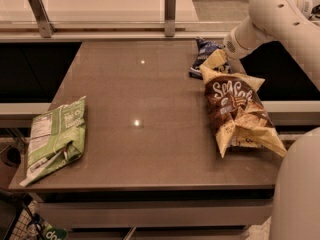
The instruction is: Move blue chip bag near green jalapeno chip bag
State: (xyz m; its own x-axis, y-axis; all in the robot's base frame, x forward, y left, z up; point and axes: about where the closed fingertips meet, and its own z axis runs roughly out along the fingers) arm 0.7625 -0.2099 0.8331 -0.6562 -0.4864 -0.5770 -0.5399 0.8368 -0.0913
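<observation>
The small navy-blue chip bag lies at the table's far right, just behind the top of the brown-and-yellow bag. My gripper is at the end of the white arm, down at the blue bag's right side with its yellow finger in plain view over the bag. The light green jalapeno chip bag lies flat at the table's front left corner, far from the blue bag.
A large brown-and-yellow chip bag lies along the right side of the brown table. A glass rail with two metal posts runs behind the far edge. The robot's white body stands at the front right.
</observation>
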